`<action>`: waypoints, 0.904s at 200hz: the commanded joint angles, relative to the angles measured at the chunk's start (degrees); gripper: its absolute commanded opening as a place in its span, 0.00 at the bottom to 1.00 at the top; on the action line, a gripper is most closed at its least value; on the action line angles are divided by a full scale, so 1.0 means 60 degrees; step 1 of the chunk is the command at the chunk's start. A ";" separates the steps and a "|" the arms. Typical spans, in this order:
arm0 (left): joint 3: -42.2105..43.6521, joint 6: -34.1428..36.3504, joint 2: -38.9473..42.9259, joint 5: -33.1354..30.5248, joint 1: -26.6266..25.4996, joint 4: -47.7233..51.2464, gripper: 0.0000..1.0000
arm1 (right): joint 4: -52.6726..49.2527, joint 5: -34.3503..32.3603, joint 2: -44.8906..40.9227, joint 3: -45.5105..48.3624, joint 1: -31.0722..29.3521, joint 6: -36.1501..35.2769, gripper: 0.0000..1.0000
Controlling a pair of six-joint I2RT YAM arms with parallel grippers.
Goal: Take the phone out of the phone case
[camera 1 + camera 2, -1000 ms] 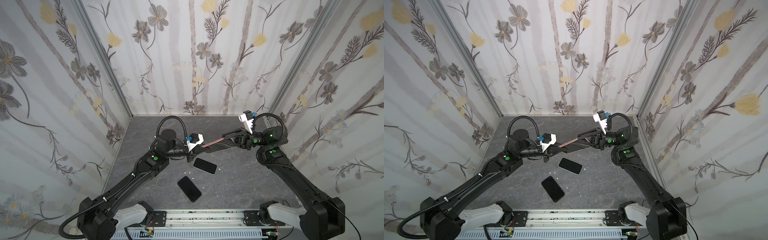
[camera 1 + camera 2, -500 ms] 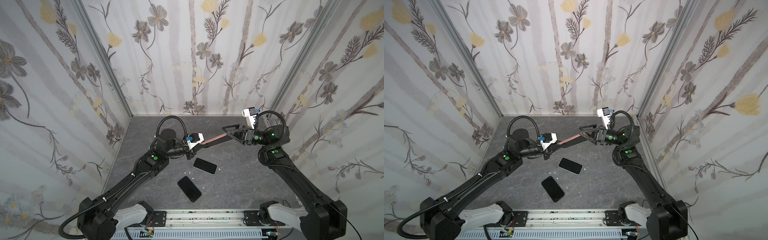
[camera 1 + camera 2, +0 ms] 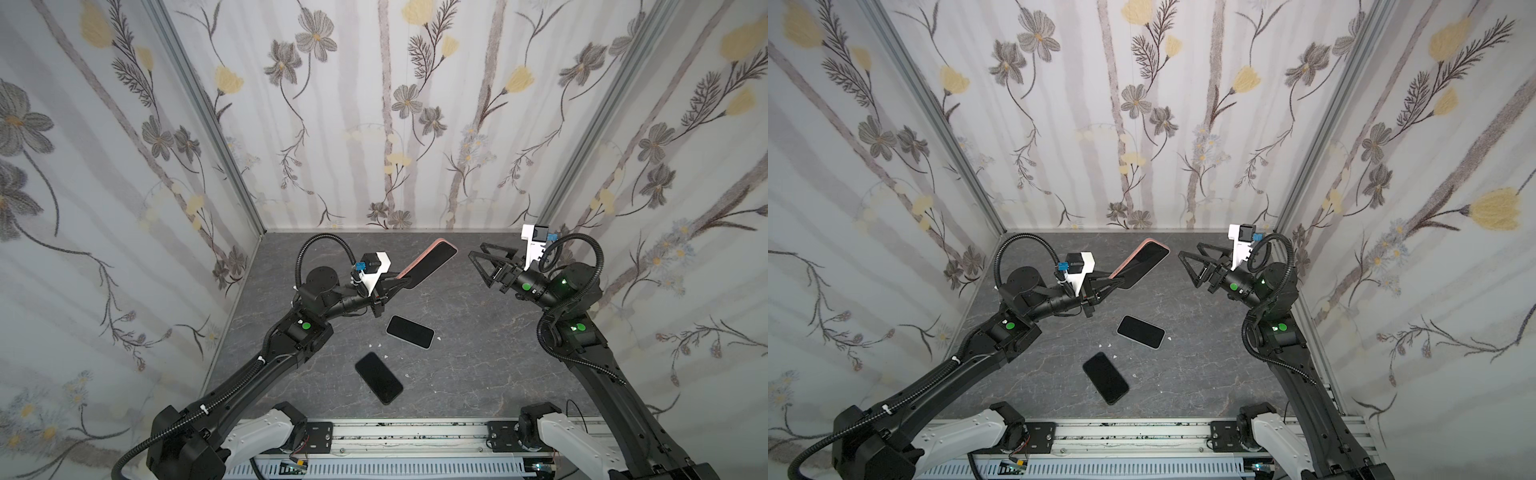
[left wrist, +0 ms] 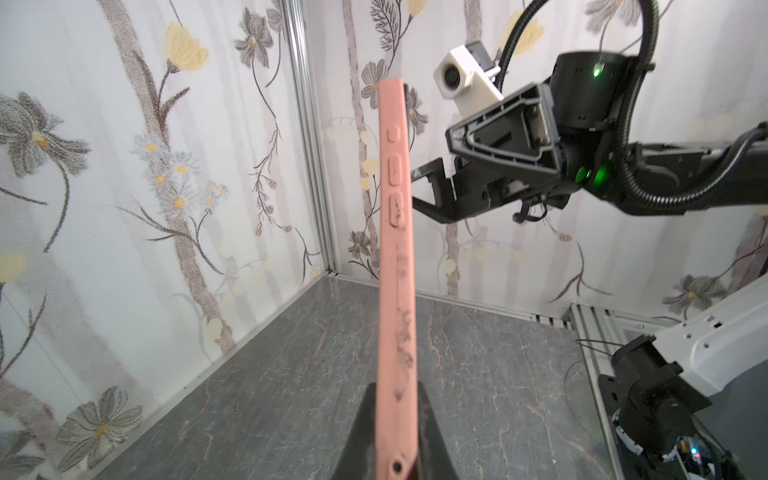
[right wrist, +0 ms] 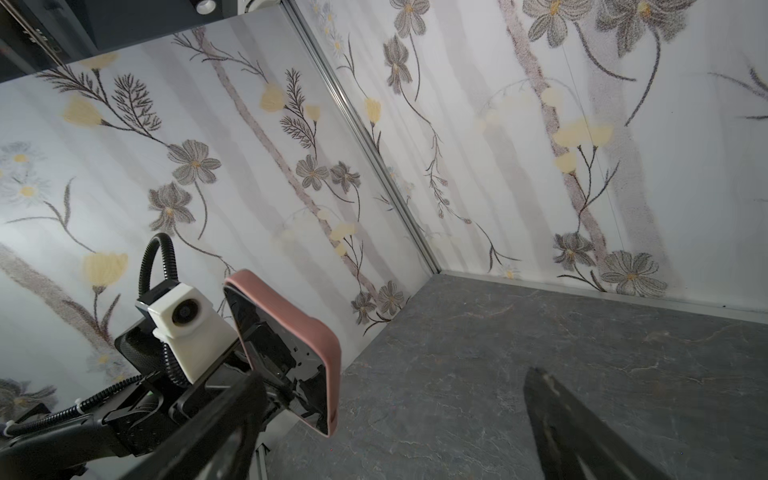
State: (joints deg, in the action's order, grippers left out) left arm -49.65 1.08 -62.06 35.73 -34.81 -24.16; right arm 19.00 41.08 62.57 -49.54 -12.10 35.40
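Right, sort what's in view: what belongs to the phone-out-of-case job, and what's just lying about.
Job in hand:
pink phone case
phone inside it
left pincer, shut on the case
right pincer, open, clear of the case

Lying about:
black phone with pale rim
all-black phone nearer the rail
white scraps around them

Three papered walls [image 3: 374, 104] close the booth in, pale with grey and yellow flowers on long stems. Aluminium posts [image 3: 210, 120] run up both back corners. The floor [image 3: 478, 365] is dark grey, veined like stone. A metal rail [image 3: 415, 436] edges the front. Light falls evenly.
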 commanded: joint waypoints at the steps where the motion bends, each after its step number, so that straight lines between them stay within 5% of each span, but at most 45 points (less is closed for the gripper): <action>1: -0.0012 -0.1920 -0.0044 0.0484 0.0051 -0.2665 0.00 | 0.1139 0.1010 0.0139 0.0127 -0.0228 -0.0440 0.93; 104: 0.0009 -0.2008 0.0171 0.1650 0.0065 -0.3194 0.00 | 0.2410 0.2357 0.0336 -0.0415 -0.1444 -0.1194 0.82; 181: -0.0230 -0.4687 -0.0289 0.0952 -0.0539 -0.5167 0.00 | 0.2370 0.1731 0.0733 -0.0640 -0.2681 -0.2367 0.59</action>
State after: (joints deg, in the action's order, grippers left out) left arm -50.68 -20.25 -63.37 43.77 -36.69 -46.09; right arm 30.63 53.10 66.17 -52.42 -26.30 23.40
